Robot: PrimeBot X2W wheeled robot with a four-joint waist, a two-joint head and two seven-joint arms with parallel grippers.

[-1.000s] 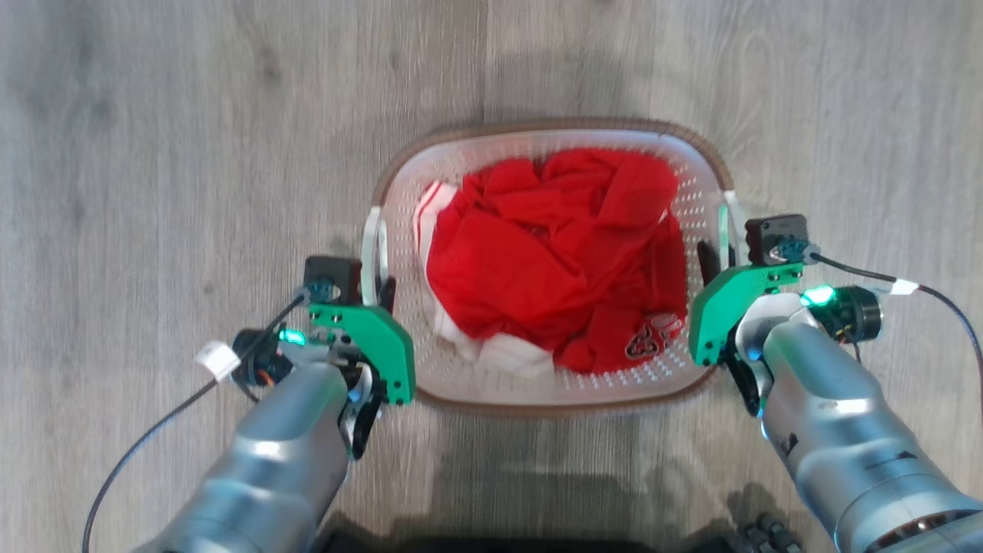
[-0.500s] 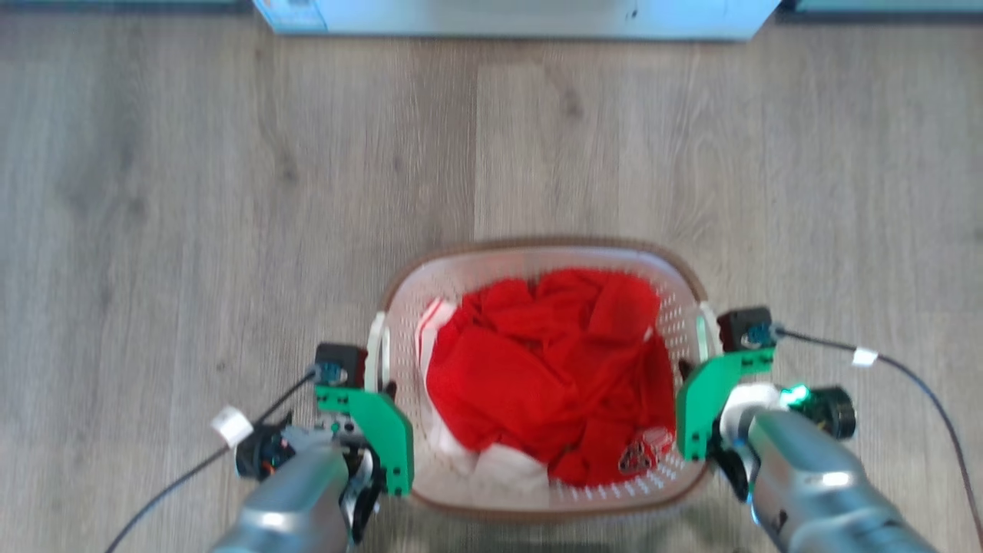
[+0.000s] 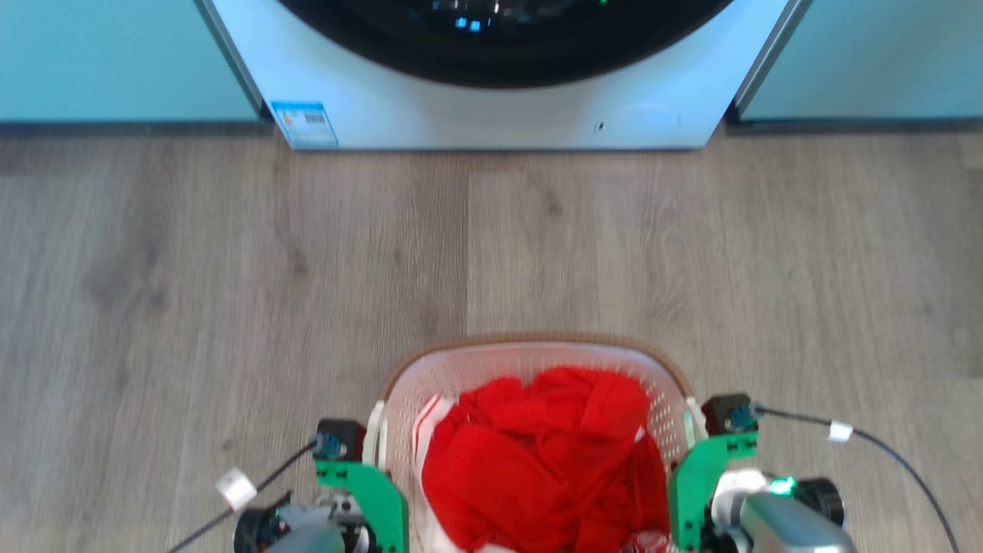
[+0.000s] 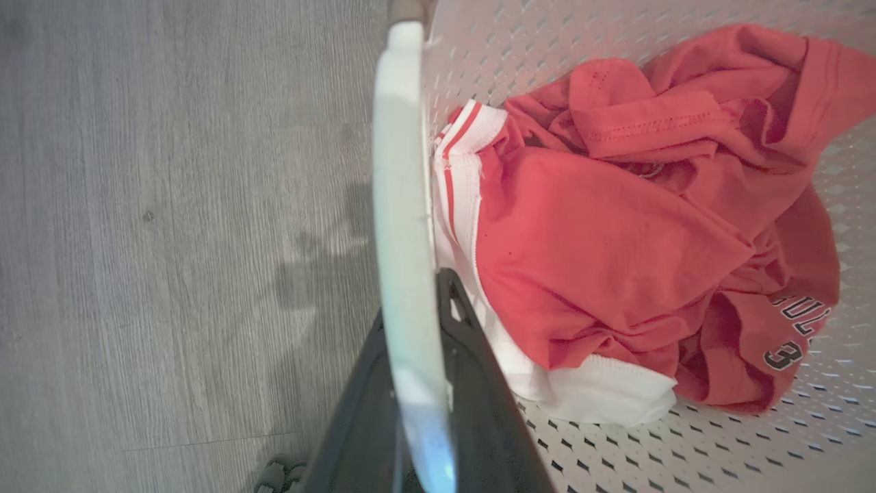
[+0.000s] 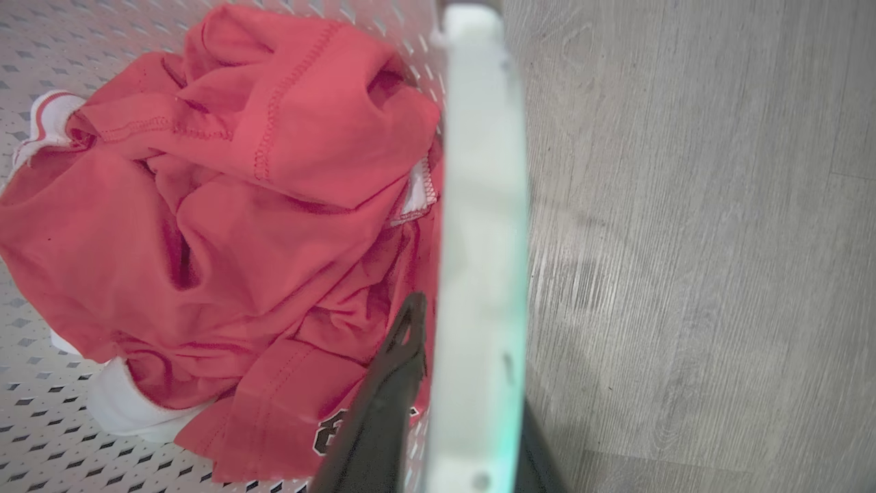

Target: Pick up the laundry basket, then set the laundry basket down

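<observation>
Since 0.5 s ago the head camera has swung up, bringing the washer [image 3: 491,115] into view; hold unchanged, left gripper [image 4: 410,301] and right gripper [image 5: 472,356] each pinching a white handle between two dark fingers. Laundry basket [image 3: 537,349] lies between them, close before the robot and well apart from the washer, long axis left-to-right, so neither arm is nearer. Writing: washer sticker [image 3: 304,123] unreadable; red garment [image 4: 616,239] print shows "3", other letters folded.

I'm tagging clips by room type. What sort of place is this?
Likely a home laundry area: a front-loading washer stands on wood-look flooring, and a laundry basket holds red clothes.
</observation>
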